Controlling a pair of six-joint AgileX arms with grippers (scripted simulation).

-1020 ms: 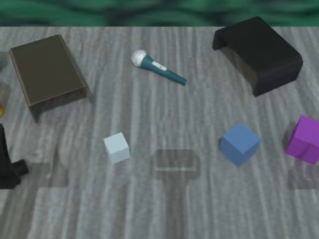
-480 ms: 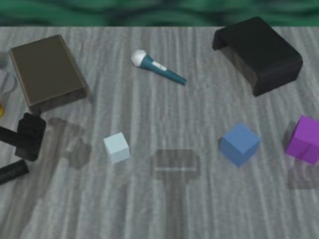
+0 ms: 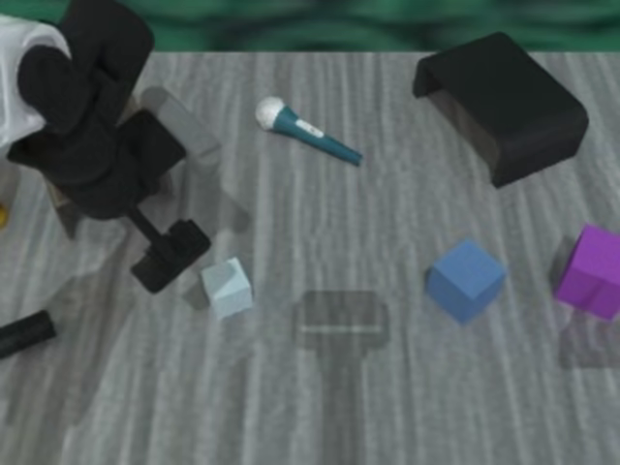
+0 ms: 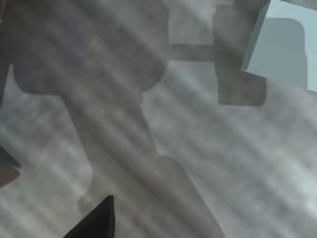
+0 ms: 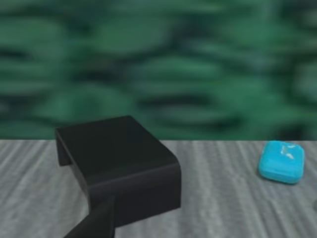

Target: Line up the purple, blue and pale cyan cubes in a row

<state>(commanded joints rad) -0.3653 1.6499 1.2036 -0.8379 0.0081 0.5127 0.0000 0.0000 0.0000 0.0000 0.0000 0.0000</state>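
Your left gripper [image 3: 172,256] hangs just beside the pale cyan cube [image 3: 227,287] on the table's left — probably lining up a grasp; I cannot tell its finger spread. Blue cube [image 3: 466,280] and purple cube [image 3: 590,271] sit well right.

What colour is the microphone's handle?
Teal, with a white head; the microphone shows best in the top view.

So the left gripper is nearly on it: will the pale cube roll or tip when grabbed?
The pale cube probably won't roll: flat faces, sitting square on the table. It looks stiff. Being small, it may slide if the left gripper nudges it.
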